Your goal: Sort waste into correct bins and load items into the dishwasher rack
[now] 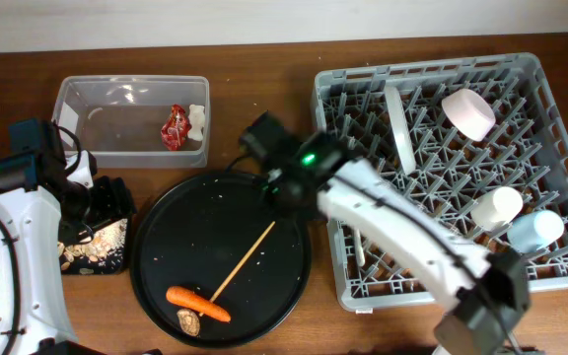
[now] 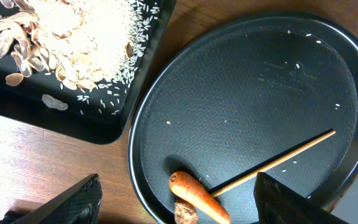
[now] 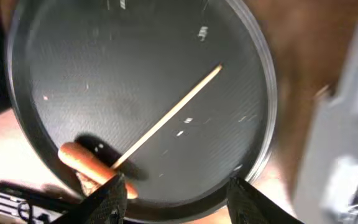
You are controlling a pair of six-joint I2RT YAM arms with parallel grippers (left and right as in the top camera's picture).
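Observation:
The orange carrot (image 1: 197,303) lies at the front of the large round black tray (image 1: 156,258), beside a brown lump (image 1: 189,321) and a thin wooden stick (image 1: 245,259). The clear tub (image 1: 106,108) holds the red wrapper (image 1: 175,126) and the white scrap (image 1: 197,120). The shallow black tray (image 1: 97,248) holds beige crumbs (image 2: 73,37). The grey rack (image 1: 535,74) holds the plate (image 1: 394,126), bowl (image 1: 468,113), white cup (image 1: 496,207), light blue cup (image 1: 537,230) and fork (image 1: 359,248). My left gripper (image 1: 106,202) is open and empty above the shallow tray. My right gripper (image 1: 282,185) is open and empty above the round tray's far edge.
In the left wrist view the open fingers (image 2: 179,202) frame the carrot (image 2: 194,196) and stick (image 2: 272,163). In the right wrist view the fingers (image 3: 176,199) hang over the round tray's rim (image 3: 263,74), near the carrot (image 3: 82,160). The rack (image 3: 353,124) is blurred at right.

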